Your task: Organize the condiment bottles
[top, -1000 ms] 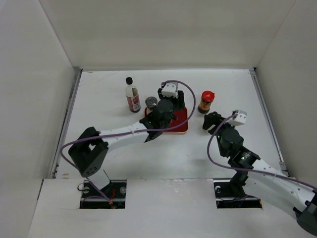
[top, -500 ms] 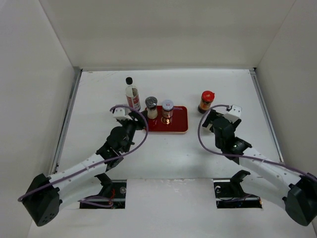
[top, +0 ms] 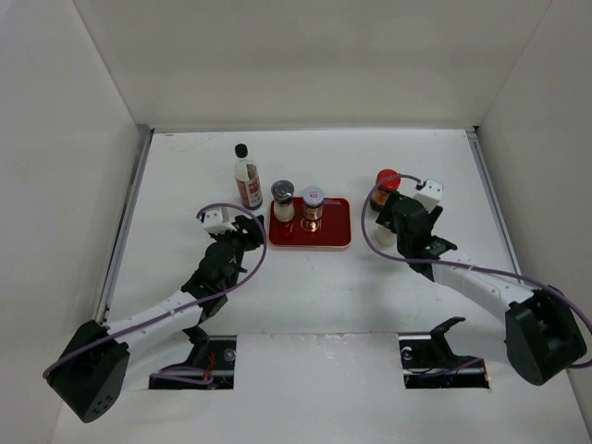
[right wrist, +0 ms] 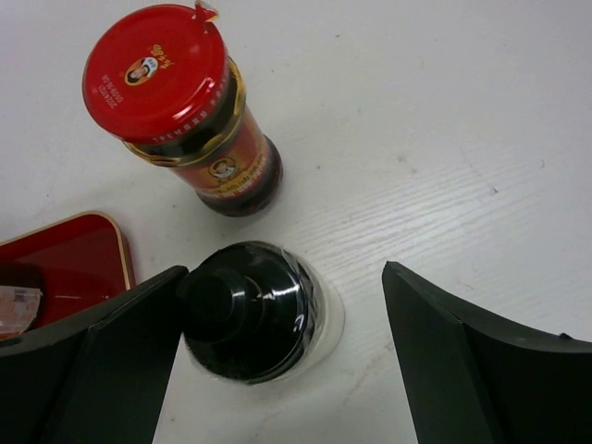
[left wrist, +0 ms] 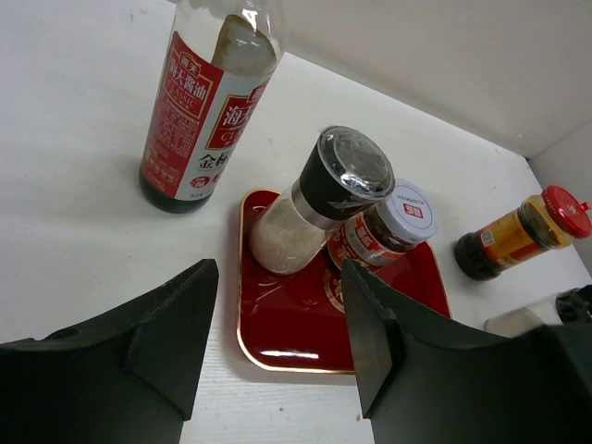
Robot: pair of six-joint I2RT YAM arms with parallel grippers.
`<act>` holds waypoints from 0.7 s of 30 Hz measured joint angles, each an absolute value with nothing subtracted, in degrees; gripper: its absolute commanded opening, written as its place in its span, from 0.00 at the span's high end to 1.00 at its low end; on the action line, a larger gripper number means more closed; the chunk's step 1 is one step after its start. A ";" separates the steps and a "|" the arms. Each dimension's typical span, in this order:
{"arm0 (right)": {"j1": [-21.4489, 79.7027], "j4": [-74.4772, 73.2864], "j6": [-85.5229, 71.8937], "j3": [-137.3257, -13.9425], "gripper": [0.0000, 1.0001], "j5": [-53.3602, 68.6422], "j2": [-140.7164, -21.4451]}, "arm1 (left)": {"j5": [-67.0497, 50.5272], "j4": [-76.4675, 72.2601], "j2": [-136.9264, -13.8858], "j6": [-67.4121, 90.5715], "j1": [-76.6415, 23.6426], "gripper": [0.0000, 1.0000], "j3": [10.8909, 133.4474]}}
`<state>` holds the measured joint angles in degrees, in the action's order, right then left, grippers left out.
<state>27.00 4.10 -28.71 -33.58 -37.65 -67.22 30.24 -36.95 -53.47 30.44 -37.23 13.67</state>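
Right gripper (right wrist: pixel 284 277), jaws wide and holding nothing, straddles the black-lidded jar (right wrist: pixel 248 313), which stands just off the red tray (right wrist: pixel 74 254) with the red-capped bottle (right wrist: pixel 180 111) just beyond; you are at the grasp step, and the next move calls for closing squarely on that jar and lifting it clear of its neighbour. Left gripper (left wrist: pixel 277 277), half open and empty, faces the tray, where the grey-lidded jar (left wrist: pixel 319 199) and white-lidded jar (left wrist: pixel 384 231) stand side by side, the tall bottle (left wrist: pixel 199 102) beside it. Only the right wrist view shows you the black-lidded jar clearly; the top view partly hides it under the gripper.
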 measured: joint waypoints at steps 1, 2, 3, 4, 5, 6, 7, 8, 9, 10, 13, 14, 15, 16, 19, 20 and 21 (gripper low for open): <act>27.03 4.56 -28.67 -34.11 0.08 -37.45 -68.16 | 30.15 -37.56 -53.84 30.52 -37.23 0.46 13.58; 27.03 4.82 -28.67 -34.59 0.08 -37.36 -68.90 | 30.13 -37.89 -54.19 30.57 -37.23 0.46 13.52; 27.03 4.95 -28.56 -35.03 0.08 -37.30 -69.49 | 30.11 -38.15 -54.54 30.65 -37.23 0.46 13.45; 27.07 4.95 -28.45 -35.24 0.07 -37.36 -69.73 | 30.06 -38.33 -54.85 30.70 -37.23 0.46 13.45; 27.14 4.93 -28.38 -35.29 0.06 -37.52 -69.73 | 30.00 -38.44 -55.07 30.72 -37.23 0.46 13.45; 27.35 4.84 -28.25 -35.29 0.05 -37.87 -69.58 | 29.95 -38.50 -55.20 30.76 -37.23 0.46 13.45; 27.62 4.64 -28.14 -35.29 0.05 -38.13 -69.32 | 29.89 -38.63 -55.24 30.83 -37.23 0.46 13.45; 28.03 4.47 -28.01 -35.29 0.04 -38.54 -68.90 | 29.89 -38.83 -55.24 30.87 -37.23 0.46 13.41; 28.51 4.40 -27.86 -35.27 0.04 -38.92 -68.25 | 29.85 -39.03 -55.22 30.89 -37.23 0.46 13.34; 28.97 4.36 -27.79 -35.24 0.03 -39.22 -67.42 | 29.80 -39.27 -55.22 30.92 -37.23 0.46 13.23; 29.76 4.49 -27.42 -35.20 0.03 -39.64 -64.60 | 29.67 -39.35 -55.29 30.98 -37.23 0.46 13.04; 29.85 4.56 -27.27 -35.20 0.02 -39.62 -64.07 | 29.63 -39.40 -55.35 31.05 -37.23 0.46 13.02; 30.06 4.56 -27.22 -35.20 0.02 -39.59 -63.96 | 29.50 -39.53 -55.44 31.11 -37.23 0.46 13.02; 30.11 4.51 -27.20 -35.20 0.02 -39.51 -64.16 | 29.45 -39.70 -55.61 31.20 -37.23 0.46 13.02; 30.39 4.25 -27.31 -35.20 0.01 -39.18 -65.87 | 29.26 -39.88 -56.03 31.38 -37.21 0.46 13.02; 30.48 4.21 -27.44 -35.20 0.02 -39.00 -66.76 | 29.23 -39.88 -56.05 31.42 -37.21 0.46 13.02; 30.48 4.14 -27.51 -35.20 0.02 -38.79 -67.59 | 29.23 -39.94 -56.01 31.51 -37.21 0.46 12.99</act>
<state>30.48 4.14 -27.51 -35.20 -38.79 -67.59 29.23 -39.94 -56.01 31.51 -37.21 12.99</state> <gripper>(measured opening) 0.984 0.535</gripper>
